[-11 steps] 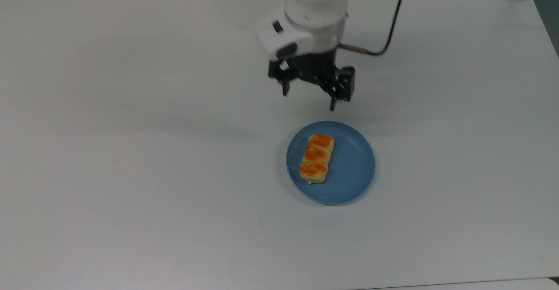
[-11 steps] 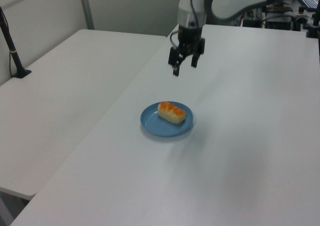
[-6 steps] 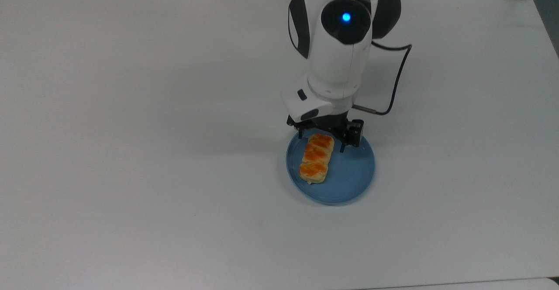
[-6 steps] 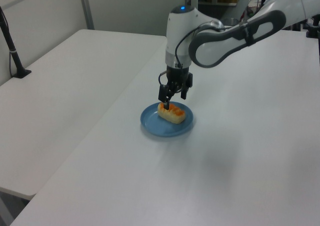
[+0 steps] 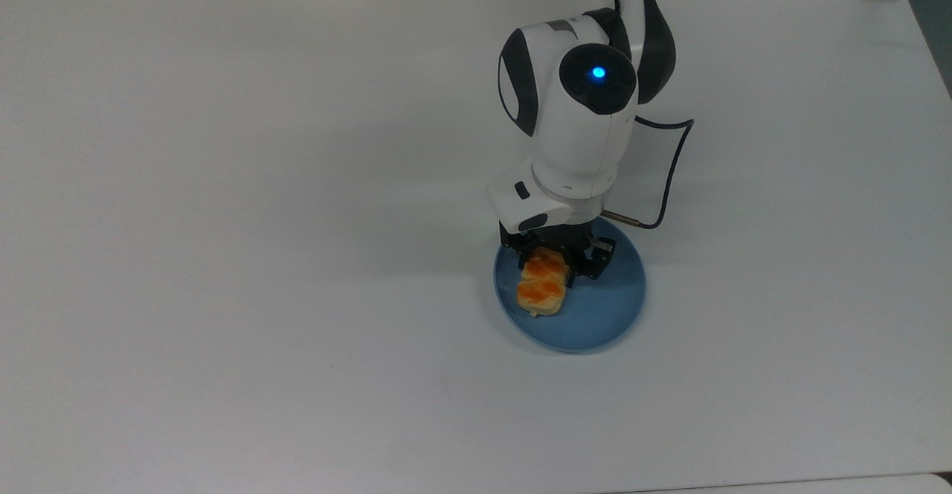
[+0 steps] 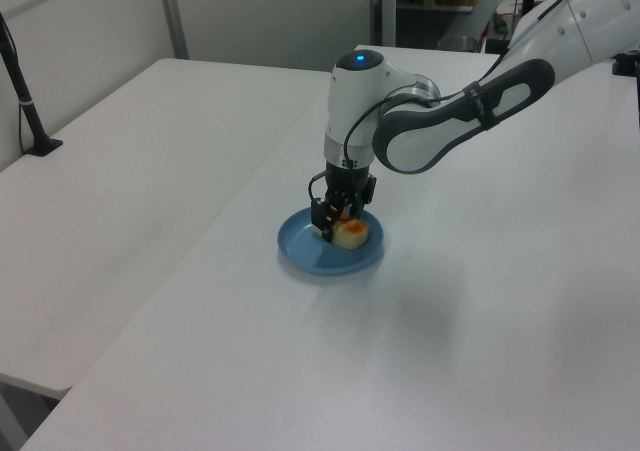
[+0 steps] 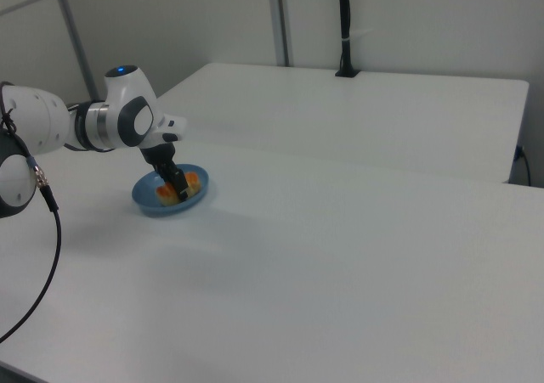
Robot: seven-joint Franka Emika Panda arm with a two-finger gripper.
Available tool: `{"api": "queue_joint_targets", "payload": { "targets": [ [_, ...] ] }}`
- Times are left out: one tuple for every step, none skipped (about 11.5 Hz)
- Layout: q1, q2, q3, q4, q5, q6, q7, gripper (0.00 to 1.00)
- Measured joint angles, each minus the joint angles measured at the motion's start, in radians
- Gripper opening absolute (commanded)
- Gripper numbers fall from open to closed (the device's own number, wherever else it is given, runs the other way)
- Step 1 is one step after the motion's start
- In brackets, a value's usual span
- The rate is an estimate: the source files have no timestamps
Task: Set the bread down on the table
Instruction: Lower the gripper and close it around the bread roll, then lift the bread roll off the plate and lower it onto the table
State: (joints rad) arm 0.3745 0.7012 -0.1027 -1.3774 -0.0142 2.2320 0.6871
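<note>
One broad white worktop (image 5: 223,219), matte, bare apart from a single dish. Second white surface (image 6: 130,161) alongside, beyond a seam at the left view's left. White arm (image 5: 587,114) with dark joints and a blue lamp on top, bent down over the dish. Round blue plate (image 5: 610,315) well inside the worktop, far from every corner, nearer the top view's lower edge than its upper edge. Black claw (image 5: 550,265) lowered into the plate, fingers either side of the bread (image 5: 543,289), still mostly open, closing on the loaf. Bread pale yellow with orange tops, on the plate, in the top view's left half of it.
</note>
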Motion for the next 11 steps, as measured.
{"api": "queue_joint_targets", "payload": {
  "targets": [
    [0.003,0.000,0.000,0.002,0.000,0.000,0.001,0.53],
    [0.008,-0.002,0.000,0.011,0.000,0.000,0.002,0.53],
    [0.010,-0.012,0.000,0.027,0.000,0.000,0.004,0.53],
    [0.010,-0.036,-0.003,0.041,0.000,-0.012,0.004,0.53],
    [0.009,-0.077,-0.007,0.050,0.000,-0.061,-0.007,0.54],
    [0.009,-0.130,-0.007,0.054,0.000,-0.118,-0.055,0.54],
    [0.011,-0.196,-0.005,0.049,0.002,-0.198,-0.127,0.54],
    [0.017,-0.256,-0.002,0.029,0.003,-0.282,-0.192,0.54],
    [0.030,-0.318,-0.001,-0.012,0.004,-0.374,-0.251,0.54],
    [0.042,-0.377,0.008,-0.068,0.010,-0.443,-0.293,0.54],
    [0.048,-0.433,0.030,-0.133,0.014,-0.470,-0.313,0.54]
  ]
}}
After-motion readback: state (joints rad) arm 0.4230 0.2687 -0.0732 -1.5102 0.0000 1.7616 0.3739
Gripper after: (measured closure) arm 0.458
